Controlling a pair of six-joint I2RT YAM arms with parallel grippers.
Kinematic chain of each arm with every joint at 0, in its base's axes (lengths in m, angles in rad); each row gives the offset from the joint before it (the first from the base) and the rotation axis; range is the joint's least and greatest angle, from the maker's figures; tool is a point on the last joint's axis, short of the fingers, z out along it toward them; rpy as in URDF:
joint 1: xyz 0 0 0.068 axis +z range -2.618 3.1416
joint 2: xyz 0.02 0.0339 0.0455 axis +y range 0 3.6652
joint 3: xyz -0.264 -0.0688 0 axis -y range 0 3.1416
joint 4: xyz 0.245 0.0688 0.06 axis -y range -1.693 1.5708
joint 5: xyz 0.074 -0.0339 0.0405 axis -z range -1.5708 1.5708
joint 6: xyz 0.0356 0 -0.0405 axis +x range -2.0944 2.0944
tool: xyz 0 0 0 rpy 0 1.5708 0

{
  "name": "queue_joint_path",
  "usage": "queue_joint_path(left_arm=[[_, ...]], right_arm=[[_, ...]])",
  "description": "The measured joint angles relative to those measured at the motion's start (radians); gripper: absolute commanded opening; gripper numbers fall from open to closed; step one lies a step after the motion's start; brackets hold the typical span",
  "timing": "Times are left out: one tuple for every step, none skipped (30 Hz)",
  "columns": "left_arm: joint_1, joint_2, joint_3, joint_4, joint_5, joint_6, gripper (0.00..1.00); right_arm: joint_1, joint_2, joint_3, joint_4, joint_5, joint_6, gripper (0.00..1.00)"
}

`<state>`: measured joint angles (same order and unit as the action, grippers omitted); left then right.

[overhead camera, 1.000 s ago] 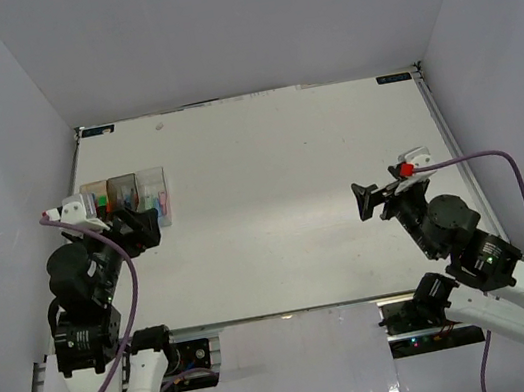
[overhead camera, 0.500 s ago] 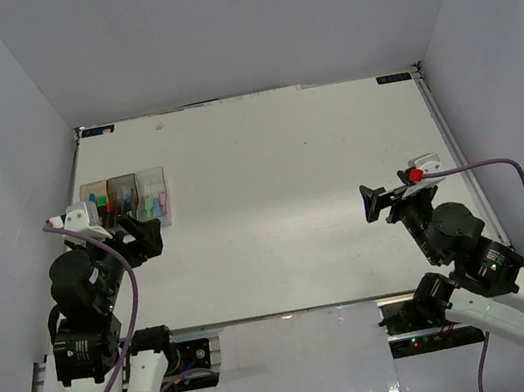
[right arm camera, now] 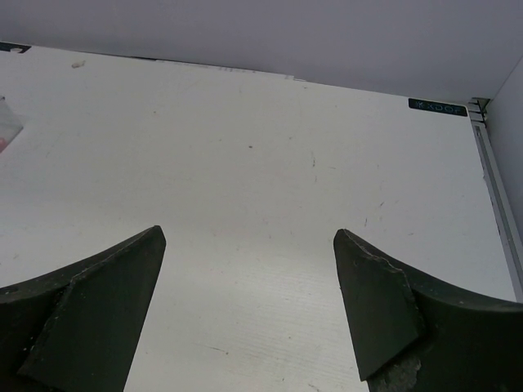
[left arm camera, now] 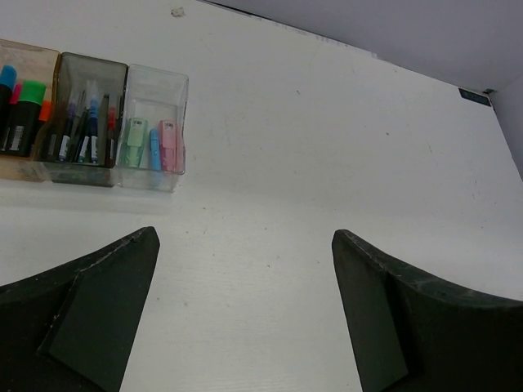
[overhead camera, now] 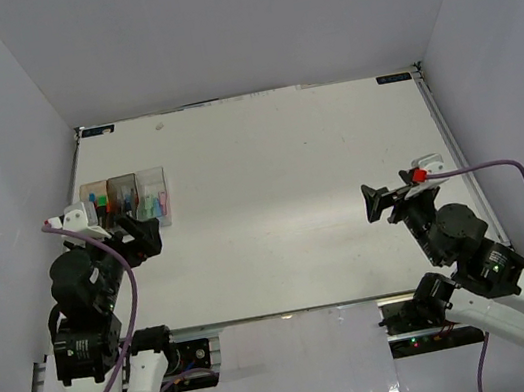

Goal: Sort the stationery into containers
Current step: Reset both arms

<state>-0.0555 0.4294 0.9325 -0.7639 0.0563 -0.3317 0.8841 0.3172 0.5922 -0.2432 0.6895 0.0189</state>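
top: containers (overhead camera: 125, 198) near tabletop (overhead camera: 287, 222) left edge; left fingers (overhead camera: 139, 236) just beside them on the near side; right fingers (overhead camera: 375, 201) well apart, far right | left wrist: fingers spread, holding nothing; highlighters (left arm camera: 23, 110), pens (left arm camera: 86, 131) and pastel pieces (left arm camera: 151, 145) lie in separate boxes | right wrist: fingers spread, holding nothing, over tabletop

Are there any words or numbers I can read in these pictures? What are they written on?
No text here can be read for sure.
Dark sticker at the far right corner of the table: teal print, too blurred to read.
Second dark sticker at the far left corner: too small to read.
White labels on the pens in the grey box: too small to read.
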Motion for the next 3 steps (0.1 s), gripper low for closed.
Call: queue_joint_path(left_arm=[[0.0, 0.0, -0.001, 0.0, 0.0, -0.001, 0.98], [0.0, 0.0, -0.002, 0.0, 0.0, -0.002, 0.98], [0.0, 0.0, -0.003, 0.0, -0.001, -0.002, 0.98]], right_arm=[[0.0, -0.002, -0.001, 0.0, 0.0, 0.0, 0.9], [0.0, -0.005, -0.001, 0.0, 0.0, 0.0, 0.9], [0.0, -0.008, -0.001, 0.0, 0.0, 0.0, 0.9]])
